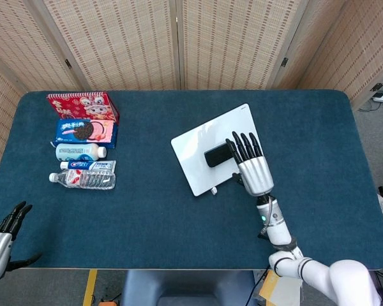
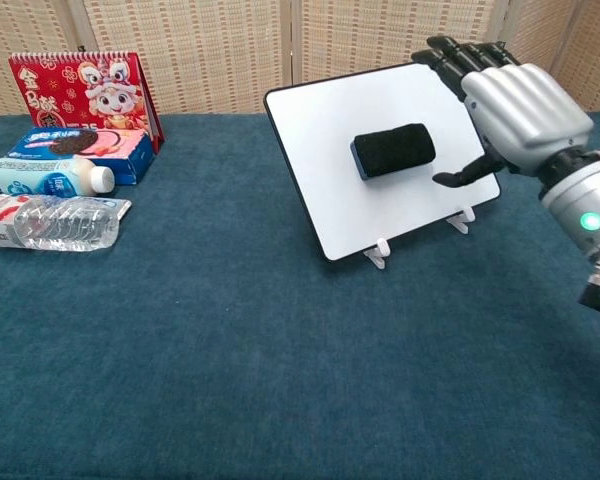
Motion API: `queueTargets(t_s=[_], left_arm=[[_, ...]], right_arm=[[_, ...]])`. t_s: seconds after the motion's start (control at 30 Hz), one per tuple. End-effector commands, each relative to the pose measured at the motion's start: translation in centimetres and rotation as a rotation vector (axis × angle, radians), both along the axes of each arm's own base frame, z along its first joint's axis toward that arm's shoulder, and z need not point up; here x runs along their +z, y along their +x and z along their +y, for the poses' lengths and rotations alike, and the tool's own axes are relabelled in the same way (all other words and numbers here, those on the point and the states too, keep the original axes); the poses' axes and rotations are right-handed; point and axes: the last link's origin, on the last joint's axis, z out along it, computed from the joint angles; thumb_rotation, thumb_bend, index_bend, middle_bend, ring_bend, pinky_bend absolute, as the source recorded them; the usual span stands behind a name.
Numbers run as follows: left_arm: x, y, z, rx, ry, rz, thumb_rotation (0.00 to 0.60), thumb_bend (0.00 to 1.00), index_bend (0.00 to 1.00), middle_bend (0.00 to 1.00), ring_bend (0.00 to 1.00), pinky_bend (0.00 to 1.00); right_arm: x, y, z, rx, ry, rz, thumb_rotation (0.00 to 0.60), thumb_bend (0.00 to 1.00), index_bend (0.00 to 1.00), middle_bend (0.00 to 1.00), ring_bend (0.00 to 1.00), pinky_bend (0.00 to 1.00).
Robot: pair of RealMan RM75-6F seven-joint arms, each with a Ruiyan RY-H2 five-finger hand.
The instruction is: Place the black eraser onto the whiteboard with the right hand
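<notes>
The black eraser (image 1: pixel 217 155) (image 2: pixel 393 150) sticks to the tilted whiteboard (image 1: pixel 198 150) (image 2: pixel 330 170), near its middle. My right hand (image 1: pixel 252 164) (image 2: pixel 510 100) hovers just right of the eraser, fingers spread and holding nothing, clear of the eraser. My left hand (image 1: pixel 3 237) hovers above the table's near left corner, fingers apart and empty; it does not show in the chest view.
At the left of the table lie a red calendar (image 1: pixel 82 105) (image 2: pixel 80 90), an Oreo box (image 1: pixel 85 132) (image 2: pixel 75 150), a small white bottle (image 1: pixel 80 152) (image 2: pixel 45 177) and a clear water bottle (image 1: pixel 83 178) (image 2: pixel 50 222). The whiteboard rests on small white feet (image 2: pixel 378 258).
</notes>
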Motion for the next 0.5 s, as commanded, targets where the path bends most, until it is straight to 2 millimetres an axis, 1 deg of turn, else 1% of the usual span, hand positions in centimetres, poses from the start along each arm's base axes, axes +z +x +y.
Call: queueTargets(t_s=[0.03,0.07,0.17,0.27,0.37,0.5], left_arm=[[0.0,0.1,-0.1,-0.005,0.003,0.0,0.598,0.06,0.0,0.07,0.19,0.38],[0.0,0.2,-0.2,-0.007,0.004,0.001,0.599,0.06,0.0,0.07,0.19,0.38],[-0.1,0.3,-0.3,-0.013,0.002,0.003,0.6,0.06,0.0,0.07,0.19,0.38],[-0.2,0.4,-0.3,-0.016,0.001,0.006,0.6,0.06,0.0,0.07,0.19,0.38],[-0.2,0.6,-0.1,-0.065,0.018,0.016,0.599,0.06,0.0,0.08,0.2,0.4],[-0.2,0.7,-0.1,-0.122,0.051,0.011,0.6,0.06,0.0,0.11,0.23,0.44]], right_arm=[[6.2,-5.6,9.6,-0.203,0.162,0.148,0.6,0.12,0.0,0.0,0.0,0.0],[7.5,-6.5,11.4,-0.266,0.209,0.207,0.6,0.12,0.0,0.0,0.0,0.0],[10.1,-8.3,14.9,-0.393,0.257,0.298,0.6,0.12,0.0,0.0,0.0,0.0],[11.3,-9.4,16.7,-0.425,0.217,0.24,0.6,0.12,0.0,0.0,0.0,0.0],[12.3,-10.2,17.7,-0.446,0.172,0.171,0.6,0.12,0.0,0.0,0.0,0.0],[13.2,-10.5,17.9,-0.456,0.133,0.14,0.6,0.12,0.0,0.0,0.0,0.0]])
